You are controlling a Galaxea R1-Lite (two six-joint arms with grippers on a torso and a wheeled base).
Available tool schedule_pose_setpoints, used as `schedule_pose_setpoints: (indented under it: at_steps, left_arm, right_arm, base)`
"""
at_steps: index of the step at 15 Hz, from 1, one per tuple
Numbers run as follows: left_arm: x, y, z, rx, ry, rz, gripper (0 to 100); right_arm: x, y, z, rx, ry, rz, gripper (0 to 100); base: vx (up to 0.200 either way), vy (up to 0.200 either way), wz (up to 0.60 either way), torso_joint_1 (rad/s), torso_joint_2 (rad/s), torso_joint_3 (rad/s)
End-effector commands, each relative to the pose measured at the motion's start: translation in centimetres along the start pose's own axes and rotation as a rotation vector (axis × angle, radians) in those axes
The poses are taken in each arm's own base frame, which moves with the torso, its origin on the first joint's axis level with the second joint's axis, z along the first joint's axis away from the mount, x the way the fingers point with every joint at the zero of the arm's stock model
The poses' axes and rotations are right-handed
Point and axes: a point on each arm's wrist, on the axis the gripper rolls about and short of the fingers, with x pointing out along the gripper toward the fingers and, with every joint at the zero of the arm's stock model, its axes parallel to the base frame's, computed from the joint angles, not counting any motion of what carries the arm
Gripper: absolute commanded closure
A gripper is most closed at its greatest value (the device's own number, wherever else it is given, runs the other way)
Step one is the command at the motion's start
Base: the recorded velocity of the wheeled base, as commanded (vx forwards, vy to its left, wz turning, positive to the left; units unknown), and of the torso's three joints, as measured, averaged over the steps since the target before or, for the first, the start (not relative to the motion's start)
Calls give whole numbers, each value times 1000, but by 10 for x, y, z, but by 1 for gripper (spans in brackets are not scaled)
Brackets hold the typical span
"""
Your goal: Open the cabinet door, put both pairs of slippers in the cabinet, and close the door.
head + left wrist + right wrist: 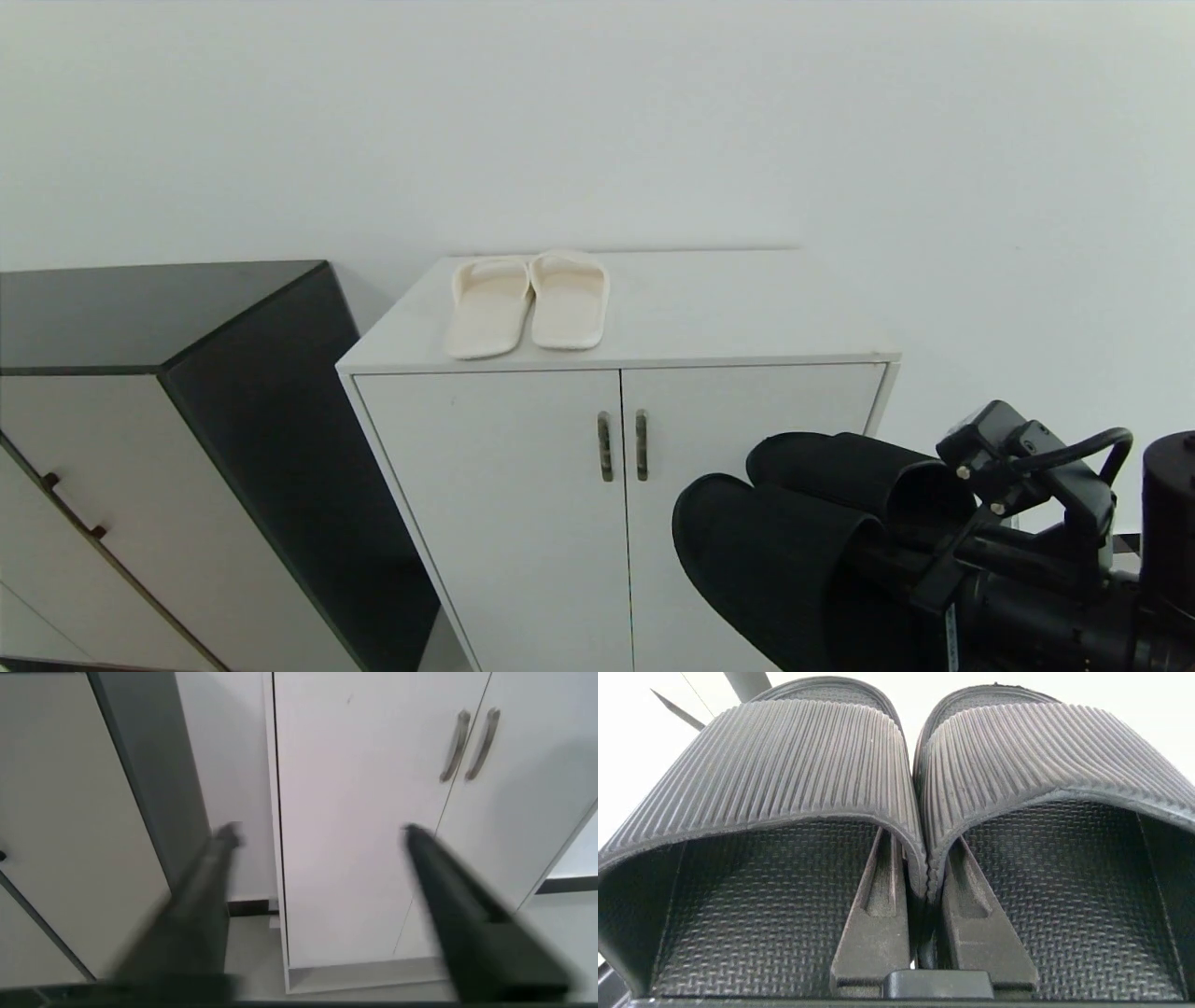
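Note:
A white two-door cabinet (523, 504) stands against the wall with both doors shut and two metal handles (623, 446) at the middle. A cream pair of slippers (528, 302) lies on its top, toward the left. My right gripper (920, 873) is shut on a black pair of slippers (803, 532), one finger (873, 919) inside each slipper, pinching the inner walls together; it holds them in front of the right door. My left gripper (318, 840) is open, low before the left door (364, 812), with the handles (470, 744) in its view.
A black-topped cabinet (159, 448) with pale drawer fronts stands to the left, close beside the white one, with a narrow gap between them. A white wall is behind. Bare floor (252, 961) shows below the cabinet's base.

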Motion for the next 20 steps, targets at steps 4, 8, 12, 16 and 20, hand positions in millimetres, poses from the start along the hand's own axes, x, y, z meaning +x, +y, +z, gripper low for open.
schedule_pose_setpoints:
  at_steps: [4,8,12,16,20]
  left_arm:
    - [0,0,0,-1,1,0,0]
    - [3,0,1,3,40,-16,0]
    - [2,0,0,8,23,-15,0]
    - [10,2,47,-23,26,-146,0]
    - [35,-4,83,-70,120,-322,0]
  right_arm:
    - [-1,1,0,-3,-5,4,100]
    - [-6,0,3,0,-23,3,100]
    - [-8,0,3,1,-29,4,100]
    - [-10,-1,2,-14,-32,7,100]
    - [-10,0,2,-16,-28,14,100]
  base:
    - [0,0,0,-188,500,314]
    - [0,0,0,-167,485,322]
    - [0,0,0,-129,471,334]
    - [0,0,0,-93,448,353]
    - [0,0,0,-30,416,382]
